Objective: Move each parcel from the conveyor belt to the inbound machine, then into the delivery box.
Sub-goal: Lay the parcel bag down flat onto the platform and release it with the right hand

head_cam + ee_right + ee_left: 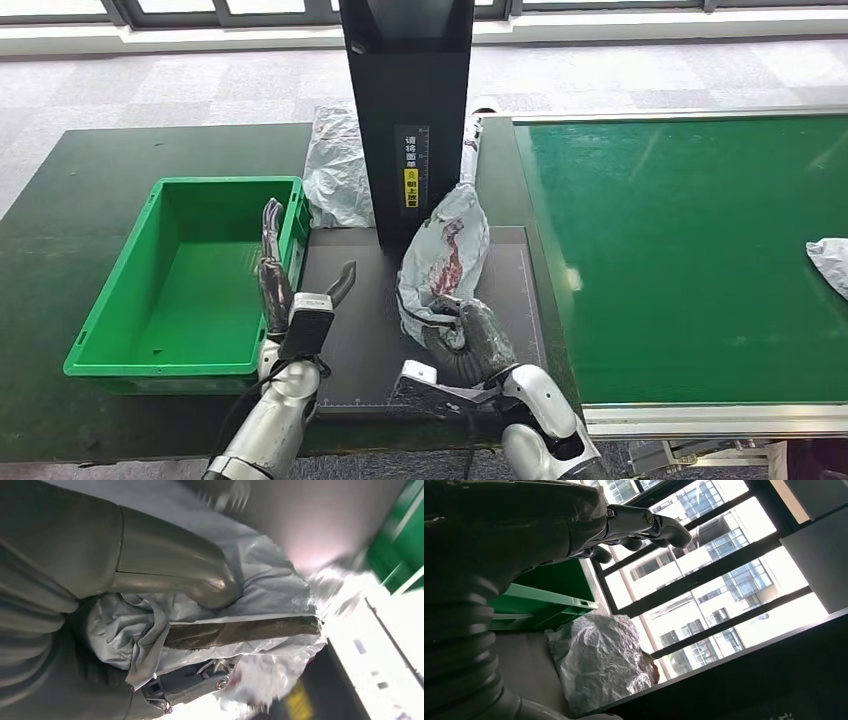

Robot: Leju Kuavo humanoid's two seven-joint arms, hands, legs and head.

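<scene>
Right robot hand (468,340) grips the parcel (445,255), hiding its lower end; left robot hand (290,290) empty, fingers spread.

Left hand (283,285) open; right hand (468,340) seemingly gripping.

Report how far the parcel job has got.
Done: nothing is delivered; the green box shows no parcel. In hand: the right hand grips a grey parcel over the dark machine platform, while the left hand is open. Left: boxing this parcel, another parcel on the conveyor belt, and a bag beside the scanner column.
</scene>
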